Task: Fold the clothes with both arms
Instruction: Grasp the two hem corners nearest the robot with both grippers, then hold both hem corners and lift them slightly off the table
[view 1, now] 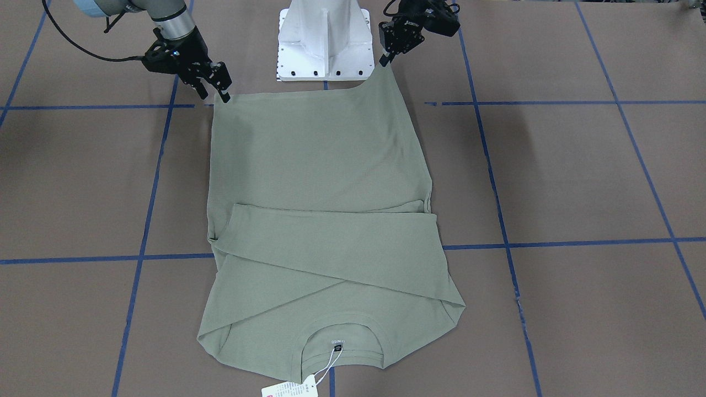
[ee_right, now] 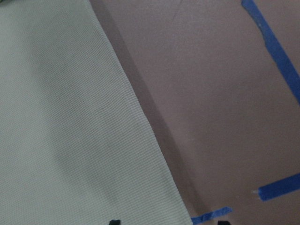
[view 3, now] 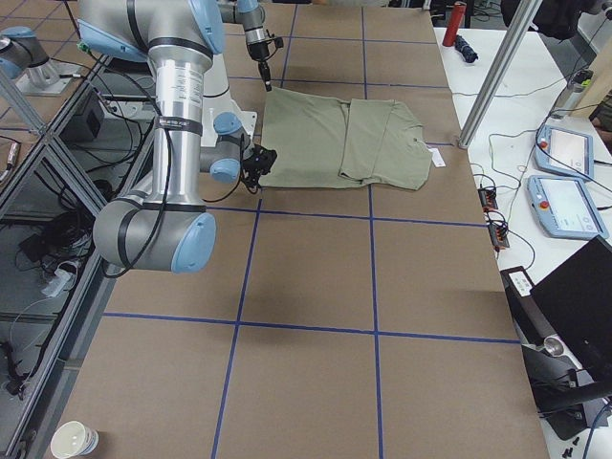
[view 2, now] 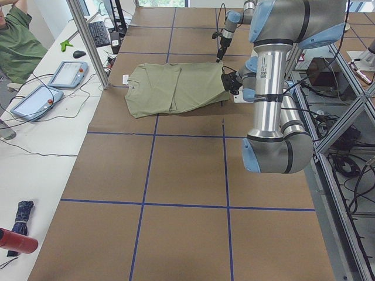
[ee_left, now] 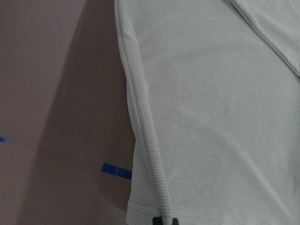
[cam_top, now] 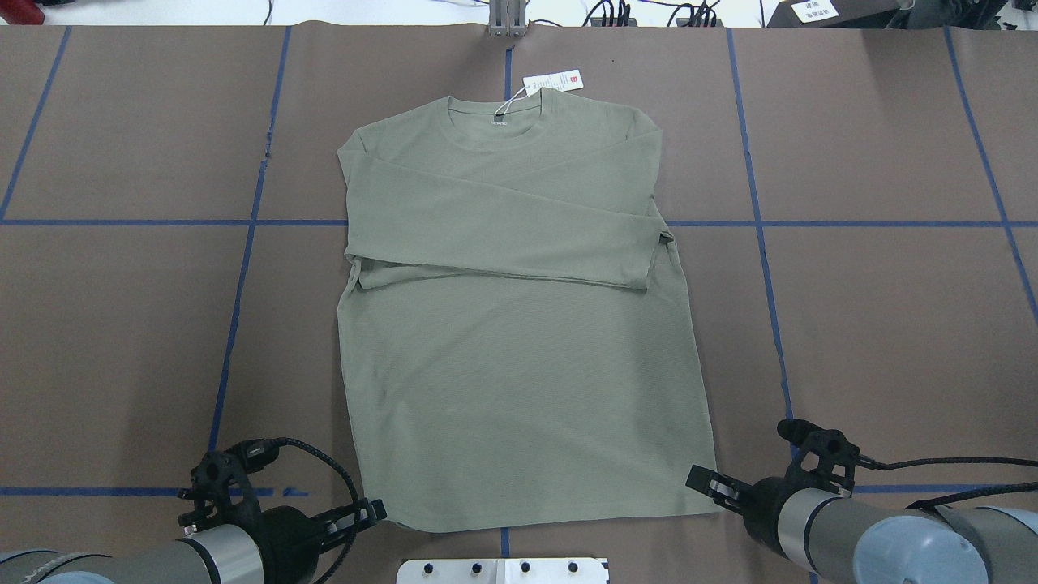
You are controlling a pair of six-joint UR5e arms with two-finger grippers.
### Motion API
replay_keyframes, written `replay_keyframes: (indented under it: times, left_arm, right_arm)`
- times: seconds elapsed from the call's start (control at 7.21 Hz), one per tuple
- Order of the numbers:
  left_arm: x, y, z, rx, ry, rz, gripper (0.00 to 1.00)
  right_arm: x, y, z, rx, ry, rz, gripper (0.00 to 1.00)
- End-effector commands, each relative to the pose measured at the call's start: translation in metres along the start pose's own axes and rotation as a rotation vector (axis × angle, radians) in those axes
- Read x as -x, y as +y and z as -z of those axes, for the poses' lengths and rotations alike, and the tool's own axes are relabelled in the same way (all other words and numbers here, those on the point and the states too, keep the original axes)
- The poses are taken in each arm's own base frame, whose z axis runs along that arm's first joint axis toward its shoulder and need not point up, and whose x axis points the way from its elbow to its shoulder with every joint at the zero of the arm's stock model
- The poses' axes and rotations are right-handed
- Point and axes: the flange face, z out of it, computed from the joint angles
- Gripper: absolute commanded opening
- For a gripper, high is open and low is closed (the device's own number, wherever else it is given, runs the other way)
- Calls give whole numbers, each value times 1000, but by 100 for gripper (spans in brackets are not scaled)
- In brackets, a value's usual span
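The sage-green shirt (cam_top: 519, 365) lies flat, collar far from the robot, both sleeves folded across the chest. Its hang tag (cam_top: 554, 82) rests beyond the neckline. My left gripper (view 1: 386, 58) is shut on the hem corner nearest it and holds that corner pulled up into a point. In the left wrist view the hem ridge (ee_left: 145, 140) runs straight into the closed tips of the left gripper (ee_left: 165, 220). My right gripper (view 1: 214, 95) stands open at the other hem corner. In the right wrist view the shirt's edge (ee_right: 140, 122) passes between the spread tips of the right gripper (ee_right: 168, 221).
The white pedestal base (view 1: 324, 44) stands just behind the hem, between the two grippers. Blue tape lines (cam_top: 243, 268) grid the brown table. A side bench with tablets (view 2: 67, 73) and a seated person (view 2: 17, 38) runs along the far side.
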Motion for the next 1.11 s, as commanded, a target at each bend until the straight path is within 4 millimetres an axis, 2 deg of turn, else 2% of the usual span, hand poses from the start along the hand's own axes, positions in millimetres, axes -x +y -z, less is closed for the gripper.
replay_keyframes:
  times: [0.0, 0.42, 0.97]
  left_arm:
    - [1, 0, 0, -1, -2, 2, 0]
    - [1, 0, 0, -1, -2, 2, 0]
    - [0, 0, 0, 0, 0, 1, 0]
  right_arm:
    - [4, 11, -4, -11, 14, 18, 71]
    - [-8, 10, -6, -19, 37, 29, 69]
    - [-10, 15, -6, -11, 40, 34, 53]
